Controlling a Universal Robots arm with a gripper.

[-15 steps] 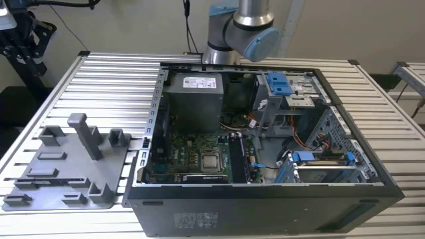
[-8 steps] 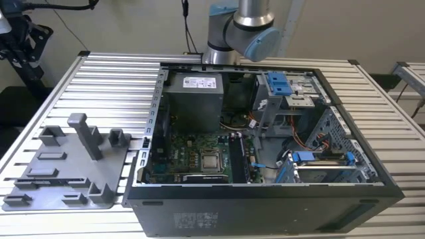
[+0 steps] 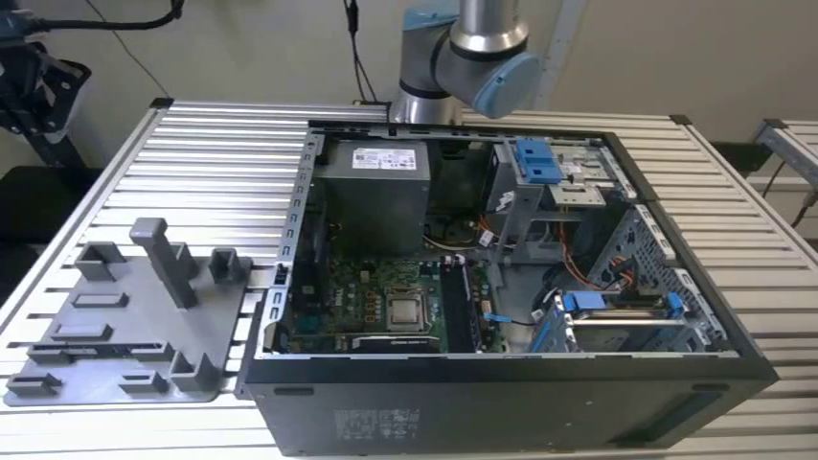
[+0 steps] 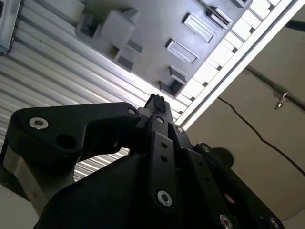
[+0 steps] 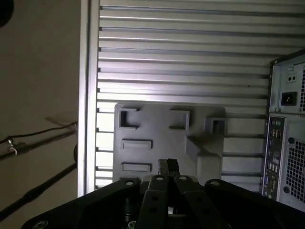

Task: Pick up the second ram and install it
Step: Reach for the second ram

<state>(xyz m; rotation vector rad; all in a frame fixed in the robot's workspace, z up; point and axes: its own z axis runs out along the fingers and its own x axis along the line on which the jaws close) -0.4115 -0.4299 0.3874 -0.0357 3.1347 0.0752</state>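
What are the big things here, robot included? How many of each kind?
Grey tray: 1
Open computer case: 1
Robot arm: 1
Claw: 1
Total: 4

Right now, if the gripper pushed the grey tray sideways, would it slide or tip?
The grey tray looks like light plastic lying flat and wide on the ribbed table, so it would probably slide, not tip. Its tall post might flex if pushed high.

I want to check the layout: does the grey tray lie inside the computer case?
No, the grey tray lies on the slatted table, beside the computer case.
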